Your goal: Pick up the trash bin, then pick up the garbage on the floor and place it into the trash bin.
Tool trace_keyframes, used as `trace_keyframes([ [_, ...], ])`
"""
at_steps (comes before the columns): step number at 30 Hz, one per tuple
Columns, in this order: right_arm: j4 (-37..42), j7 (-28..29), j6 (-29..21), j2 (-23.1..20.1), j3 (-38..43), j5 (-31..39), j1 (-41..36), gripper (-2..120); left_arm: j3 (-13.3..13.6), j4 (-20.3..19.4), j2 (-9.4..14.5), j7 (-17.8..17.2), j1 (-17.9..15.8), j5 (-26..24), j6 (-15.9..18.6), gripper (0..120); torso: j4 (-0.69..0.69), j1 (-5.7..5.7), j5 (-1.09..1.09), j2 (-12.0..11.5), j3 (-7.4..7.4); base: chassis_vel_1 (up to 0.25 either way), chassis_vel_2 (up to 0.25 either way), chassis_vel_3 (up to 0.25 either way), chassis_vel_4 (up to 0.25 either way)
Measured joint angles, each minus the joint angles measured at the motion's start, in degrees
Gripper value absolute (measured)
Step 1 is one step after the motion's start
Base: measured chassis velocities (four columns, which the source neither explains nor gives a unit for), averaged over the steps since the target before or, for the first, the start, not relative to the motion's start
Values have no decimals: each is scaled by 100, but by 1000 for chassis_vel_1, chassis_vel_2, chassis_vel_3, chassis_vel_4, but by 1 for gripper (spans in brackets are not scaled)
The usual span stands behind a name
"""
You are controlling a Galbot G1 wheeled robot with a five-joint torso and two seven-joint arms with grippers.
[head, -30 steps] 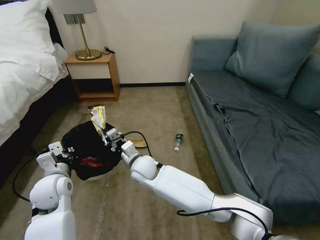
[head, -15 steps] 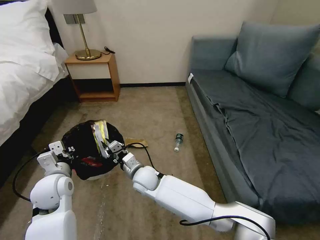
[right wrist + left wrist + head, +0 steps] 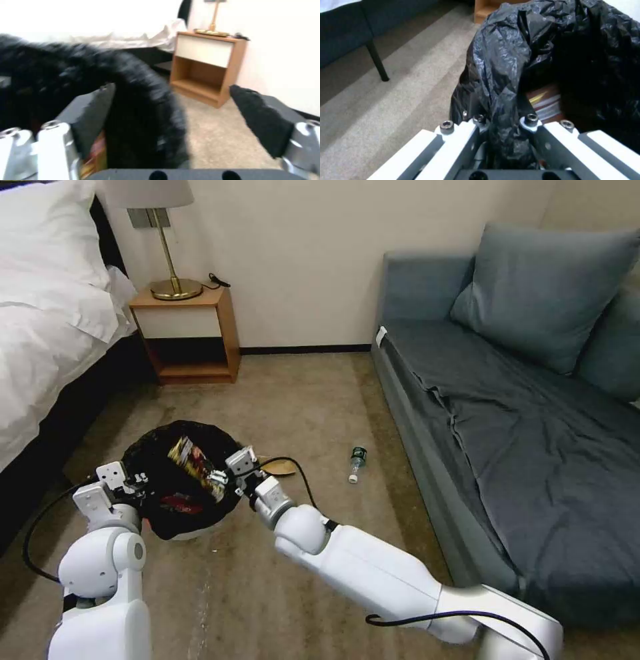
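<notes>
Left gripper (image 3: 133, 481): clamped on the bin's left rim; its wrist view shows the black liner (image 3: 506, 75) pinched between the fingers.
Trash bin (image 3: 175, 473): on the carpet, gold wrapper (image 3: 195, 465) and red packet (image 3: 179, 505) inside.
Right gripper (image 3: 230, 477): at the bin's right rim; its wrist view shows the fingers (image 3: 263, 120) wide apart, the black liner between them.
Cardboard scrap (image 3: 280, 467): just right of the bin.
Bottle (image 3: 357, 463): lying near the sofa (image 3: 507, 400).

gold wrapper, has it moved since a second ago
Yes. The gold wrapper has dropped from upright above the trash bin's far rim, near the nightstand, down into the bin; the right hand has opened.
</notes>
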Motion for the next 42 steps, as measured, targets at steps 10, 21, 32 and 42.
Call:
trace_keyframes([
  [10,395,2,87,-329,1220,-139,-508,100,-69,28,6,49,34,-86,0,4,0,0,0,0,0,0,0,0,0],
  [21,426,-378,1147,-602,2854,-650,-1999,100,24,244,153,150,-8,-72,-99,4,-2,0,1,0,0,0,0,0,0],
  [32,254,-642,1833,-396,3684,-790,-2606,100,-29,417,156,232,-71,-101,-183,4,0,0,0,0,0,0,0,0,0],
  [42,55,-1011,2000,-309,3882,-1154,-2738,100,-87,362,178,292,5,-148,-234,4,0,0,-1,-1,0,0,0,0,0],
])
